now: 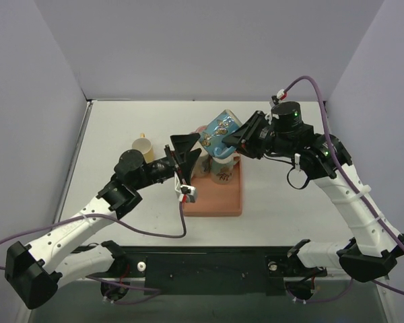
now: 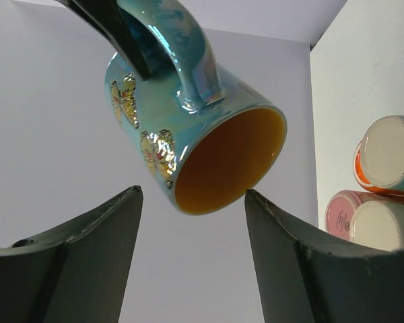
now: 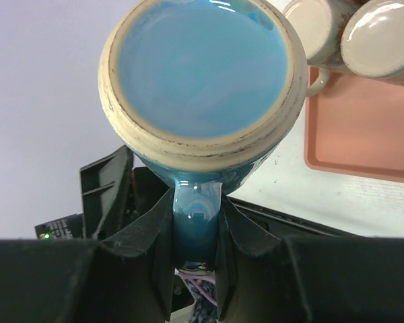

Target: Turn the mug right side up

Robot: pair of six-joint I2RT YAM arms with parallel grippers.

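Observation:
A shiny blue mug (image 1: 217,130) with gold butterflies hangs tilted in the air above the tray. My right gripper (image 1: 237,138) is shut on the mug's handle (image 3: 196,215), and its black fingers (image 3: 252,235) press the handle from both sides. In the right wrist view the mug's base (image 3: 202,74) faces the camera. In the left wrist view the mug (image 2: 188,114) shows its orange inside, with the mouth pointing down toward my left gripper (image 2: 192,202). The left gripper (image 1: 190,152) is open just below and left of the rim, with nothing between its fingers.
A pink tray (image 1: 215,198) lies at mid-table with upside-down mugs (image 1: 222,168) on it, whose bases (image 3: 384,33) show in the right wrist view. A yellow mug (image 1: 143,147) stands upright on the table left of the tray. Grey walls enclose the table.

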